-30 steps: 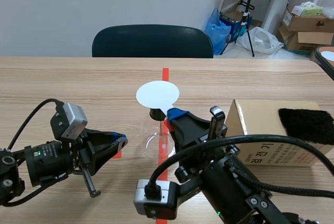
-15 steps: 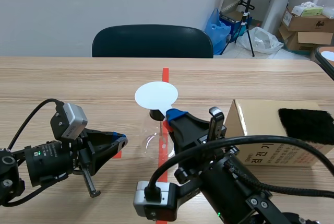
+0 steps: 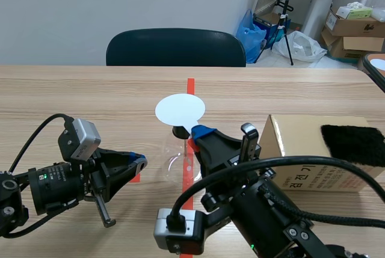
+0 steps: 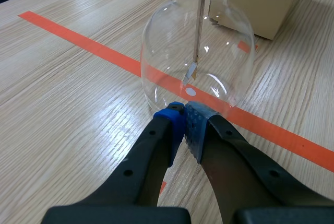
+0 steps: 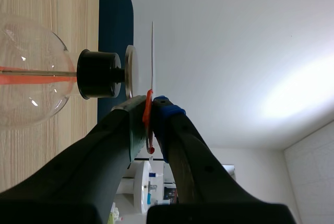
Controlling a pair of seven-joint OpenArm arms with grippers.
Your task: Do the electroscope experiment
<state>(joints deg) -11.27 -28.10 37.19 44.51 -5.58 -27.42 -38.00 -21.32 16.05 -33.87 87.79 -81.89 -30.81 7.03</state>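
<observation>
Opening on the left with the left gripper: jaws fully closed, blue pad against grey pad, nothing pinched between. Parked low over the table, tips just beside the foot of the electroscope's glass flask, too close to call whether touching or not. Inside the glass, a thin rod hanging down to small foil leaves, right over the orange-red tape line.

On to the middle: black stopper in the flask's neck, metal plate on top of it.

Then the right gripper, coming in from the right, clamped on the orange-red handle of a white disc. Held just over that metal plate, flat face toward it, with a narrow gap showing between the two in the right wrist view. In the scene view, covering the plate and part of the stopper.

Further right, a cardboard box with a black furry pad on top, cut off at the edge and partly behind the right arm's cables.
</observation>
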